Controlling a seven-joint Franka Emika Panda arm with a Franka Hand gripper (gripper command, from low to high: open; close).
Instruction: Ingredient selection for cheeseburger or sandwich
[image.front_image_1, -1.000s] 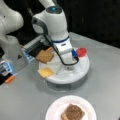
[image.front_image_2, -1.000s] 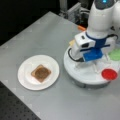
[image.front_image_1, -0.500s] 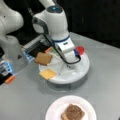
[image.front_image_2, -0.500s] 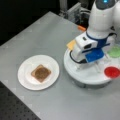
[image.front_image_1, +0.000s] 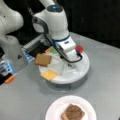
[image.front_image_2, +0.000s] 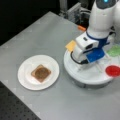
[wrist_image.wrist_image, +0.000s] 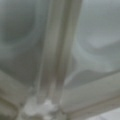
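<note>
The pincer (image.front_image_1: 67, 65) hangs low over the middle of the divided tray (image.front_image_1: 82, 72). In a front view, bread (image.front_image_1: 43, 59) and cheese (image.front_image_1: 49, 74) lie left of it, and a plate (image.front_image_1: 56, 110) holding the stack (image.front_image_1: 73, 113) sits below.

Counts: 1 white paper plate (image.front_image_1: 87, 105), 1 white divided tray (image.front_image_1: 82, 72). Bread squares: 2, one on the tray (image.front_image_1: 43, 59), one under the single patty (image.front_image_1: 74, 111) on the plate. 1 cheese square (image.front_image_1: 49, 74), 1 red disc (image.front_image_2: 113, 70), 1 green piece (image.front_image_2: 114, 50).

A smooth grey counter (image.front_image_2: 45, 32) is seen in both front views, evenly lit. Darkness lies behind its far edge; a black perforated surface (image.front_image_2: 12, 107) borders one corner.
</note>
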